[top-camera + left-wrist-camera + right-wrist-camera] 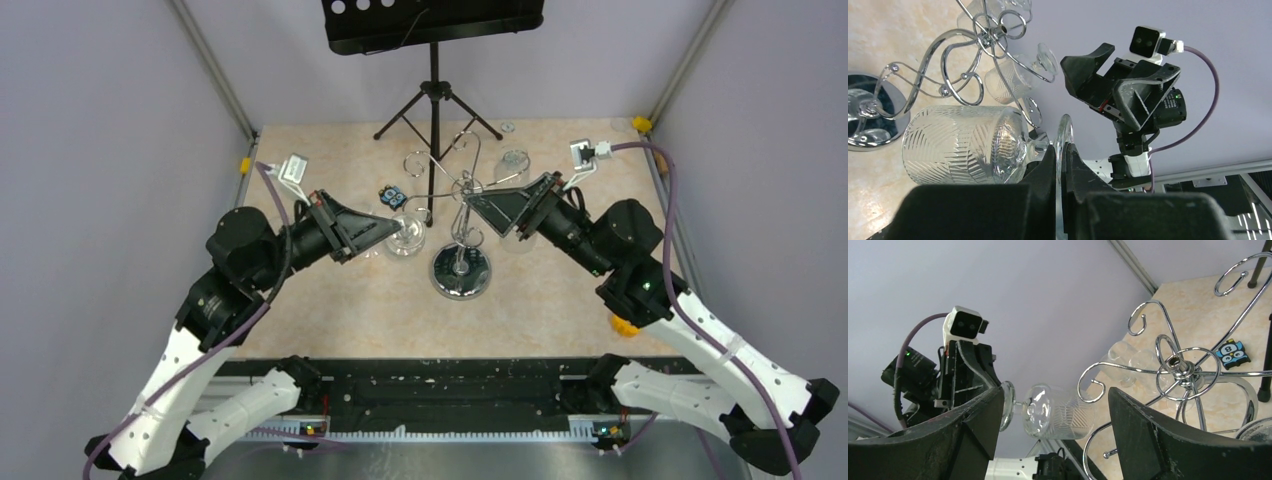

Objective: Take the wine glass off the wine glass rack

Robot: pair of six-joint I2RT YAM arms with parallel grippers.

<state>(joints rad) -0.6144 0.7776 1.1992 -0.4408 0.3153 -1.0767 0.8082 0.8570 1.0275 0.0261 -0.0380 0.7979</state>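
The wine glass point(405, 240) is clear with a herringbone-cut bowl point(963, 145). It hangs upside down in the air, just left of the chrome wine glass rack point(461, 272). My left gripper point(393, 229) is shut on the glass's round foot point(1064, 131), its fingers point(1048, 165) pinching the disc edge-on. In the right wrist view the glass point(1058, 412) sits close to a curled hook arm point(1088, 385); I cannot tell if they touch. My right gripper point(470, 200) is open and empty beside the rack's upper hooks point(1178, 370).
More clear glasses hang on the rack point(513, 165) point(1008, 77) point(1128, 357). A black tripod music stand point(433, 60) stands at the back. A small blue penguin tag point(392, 197) lies on the beige table point(330, 300). The cell's walls and frame posts close in both sides.
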